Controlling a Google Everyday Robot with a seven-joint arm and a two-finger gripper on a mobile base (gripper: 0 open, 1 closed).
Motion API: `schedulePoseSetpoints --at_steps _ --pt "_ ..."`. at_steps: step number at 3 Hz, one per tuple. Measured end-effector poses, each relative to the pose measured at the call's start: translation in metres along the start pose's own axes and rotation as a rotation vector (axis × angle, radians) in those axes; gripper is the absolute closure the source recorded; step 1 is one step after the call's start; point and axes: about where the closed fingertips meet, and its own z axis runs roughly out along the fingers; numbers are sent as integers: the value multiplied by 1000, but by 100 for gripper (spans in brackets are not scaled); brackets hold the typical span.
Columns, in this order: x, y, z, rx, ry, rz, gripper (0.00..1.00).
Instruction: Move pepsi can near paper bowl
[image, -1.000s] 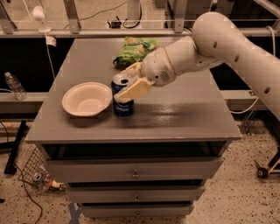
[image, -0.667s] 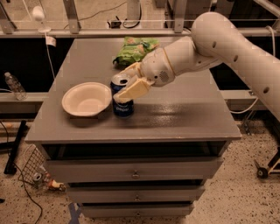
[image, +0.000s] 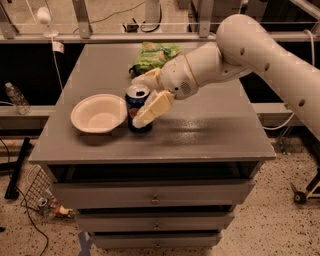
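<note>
The pepsi can (image: 133, 101), dark blue with a silver top, stands upright on the grey table (image: 200, 135), just right of the paper bowl (image: 98, 113) and almost touching its rim. My gripper (image: 138, 100) reaches in from the right and is open at the can, with one cream finger (image: 152, 107) across its front right side and the other behind its top. The bowl is cream-white, shallow and empty, near the table's front left.
A green snack bag (image: 156, 55) lies at the back of the table, behind my wrist. The table is a drawer cabinet with drawers (image: 155, 195) below its front edge. A plastic bottle (image: 16, 97) stands on a ledge at the left.
</note>
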Motion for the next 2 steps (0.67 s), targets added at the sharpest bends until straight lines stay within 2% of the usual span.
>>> schedulePoseSetpoints --at_steps 1,2 --pt "0 6 -29 54 53 1 0" --pt "21 18 -84 166 182 69 0"
